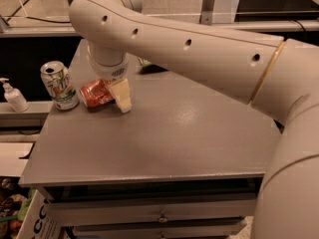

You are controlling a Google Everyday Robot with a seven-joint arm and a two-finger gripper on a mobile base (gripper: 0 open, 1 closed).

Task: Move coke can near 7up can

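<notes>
Robot arm (199, 49), thick and cream-coloured, stretched from the right across the back of the grey table (174, 133) and bent down at the far left corner. From where I stood, the gripper (110, 98) was low over the tabletop there, open at the coke can (94, 92). One pale finger (121, 93) was swung open at the can's right end, and the other was hidden behind the can. The dented red can lay tilted on its side at the table surface; whether it rested on it fully I could not tell. The 7up can (60, 85) stood upright just to its left, very near it though not touching, and close to the table's left edge. Beyond that edge, on a lower ledge, stood a small white pump bottle (14, 96). To the right of the gripper and toward the near edge the grey top lay broad and bare. Drawers (159, 210) sat under the front edge.
</notes>
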